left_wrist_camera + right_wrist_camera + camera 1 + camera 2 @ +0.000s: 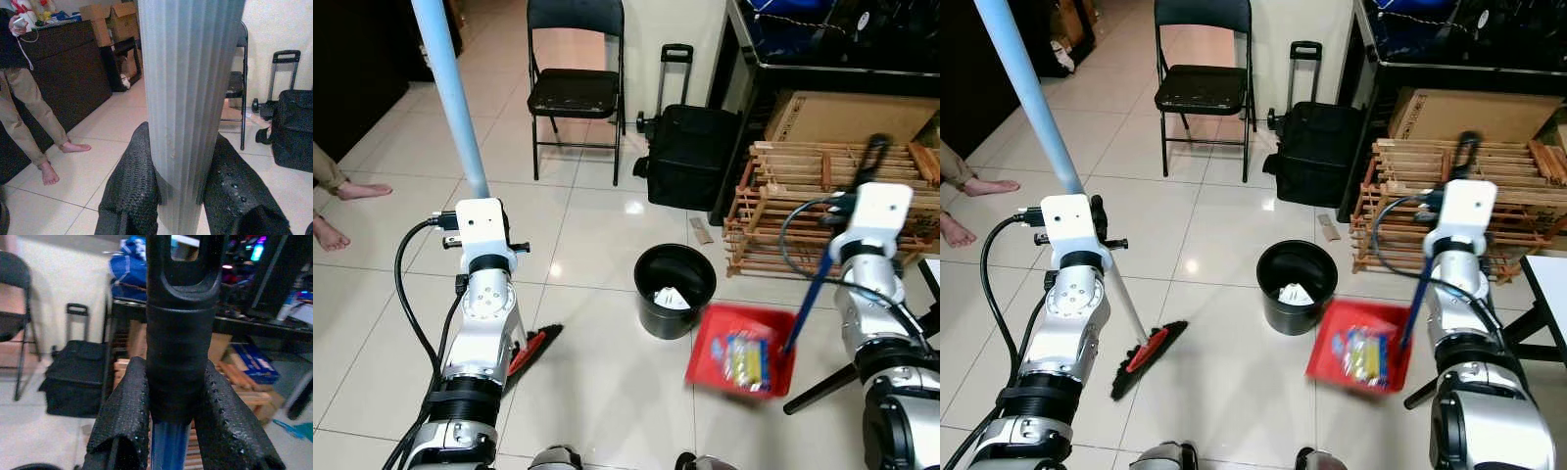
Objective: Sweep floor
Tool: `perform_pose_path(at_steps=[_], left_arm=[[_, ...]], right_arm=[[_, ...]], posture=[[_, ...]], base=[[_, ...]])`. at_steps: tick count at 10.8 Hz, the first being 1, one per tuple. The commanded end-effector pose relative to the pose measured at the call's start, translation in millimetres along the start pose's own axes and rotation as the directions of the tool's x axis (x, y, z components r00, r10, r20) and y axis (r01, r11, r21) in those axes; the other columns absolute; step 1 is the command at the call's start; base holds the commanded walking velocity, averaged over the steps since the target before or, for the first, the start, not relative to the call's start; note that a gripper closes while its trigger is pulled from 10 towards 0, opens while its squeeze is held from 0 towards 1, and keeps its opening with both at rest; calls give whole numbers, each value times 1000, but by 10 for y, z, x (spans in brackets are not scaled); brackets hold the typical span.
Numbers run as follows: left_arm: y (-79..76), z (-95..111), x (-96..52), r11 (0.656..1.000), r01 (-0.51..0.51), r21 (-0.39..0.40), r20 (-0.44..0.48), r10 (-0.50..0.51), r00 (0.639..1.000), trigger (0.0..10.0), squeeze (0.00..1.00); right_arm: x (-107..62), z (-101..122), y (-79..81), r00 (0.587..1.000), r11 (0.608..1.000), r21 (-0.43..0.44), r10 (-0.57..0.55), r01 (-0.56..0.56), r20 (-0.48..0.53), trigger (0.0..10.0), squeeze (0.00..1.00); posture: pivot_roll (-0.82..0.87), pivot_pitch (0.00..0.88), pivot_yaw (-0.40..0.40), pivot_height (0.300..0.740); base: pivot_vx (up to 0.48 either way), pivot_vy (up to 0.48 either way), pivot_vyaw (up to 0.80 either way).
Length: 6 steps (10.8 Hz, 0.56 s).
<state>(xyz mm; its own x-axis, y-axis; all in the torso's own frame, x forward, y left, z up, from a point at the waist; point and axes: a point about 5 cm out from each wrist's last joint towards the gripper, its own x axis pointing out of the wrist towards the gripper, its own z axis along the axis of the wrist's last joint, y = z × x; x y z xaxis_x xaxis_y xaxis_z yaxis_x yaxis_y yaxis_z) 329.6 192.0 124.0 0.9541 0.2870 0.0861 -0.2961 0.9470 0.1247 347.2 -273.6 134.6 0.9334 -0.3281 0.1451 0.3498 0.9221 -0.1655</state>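
Head eyes look down, sharing bin [674,291]; wrist cameras close along fingers [131,191].

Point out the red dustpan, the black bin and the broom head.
red dustpan [1327,364], right eye view, bare left part of its pan
black bin [1273,299], right eye view, left outer wall
broom head [1149,355], right eye view, middle of the head

Bin [674,290] blocks centre; crate [822,211] right; open tile [597,382] between.

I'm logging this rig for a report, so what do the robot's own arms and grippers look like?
Both arms are silver metal with ribbed black joint rings, each capped by a white boxy wrist module. Black cables loop from the left arm and right arm. Each gripper has two long black fingers with a pimpled, rubbery texture.
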Motion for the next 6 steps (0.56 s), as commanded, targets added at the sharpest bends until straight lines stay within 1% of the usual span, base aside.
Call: perform_pose_path(at_steps=[1, 3, 5, 6], left_arm=[[9, 89, 39, 1000, 0, 5, 39, -1, 999, 10000, 0], [11, 91, 40, 1000, -2, 5, 41, 1, 999, 10000, 0], [14, 92, 35, 1000, -4, 7, 43, 4, 999, 10000, 0], [17, 91, 33, 1000, -5, 6, 43, 5, 999, 10000, 0]], right_arm=[[68, 131, -66, 997, 999, -12, -50, 50, 58, 10000, 0], [55, 106, -56, 994, 995, -6, -98, 99, 48, 10000, 0], [6, -16, 86, 990, 989, 47, -138, 140, -36, 10000, 0], [-12, -55, 134, 988, 989, 49, -139, 142, -61, 10000, 0]], posture=[[0, 61, 48, 740], [2, 60, 48, 740], [6, 53, 49, 740], [8, 51, 48, 740]], base=[[0, 0, 0], [0, 0, 0], [0, 0, 0], [0, 0, 0]])
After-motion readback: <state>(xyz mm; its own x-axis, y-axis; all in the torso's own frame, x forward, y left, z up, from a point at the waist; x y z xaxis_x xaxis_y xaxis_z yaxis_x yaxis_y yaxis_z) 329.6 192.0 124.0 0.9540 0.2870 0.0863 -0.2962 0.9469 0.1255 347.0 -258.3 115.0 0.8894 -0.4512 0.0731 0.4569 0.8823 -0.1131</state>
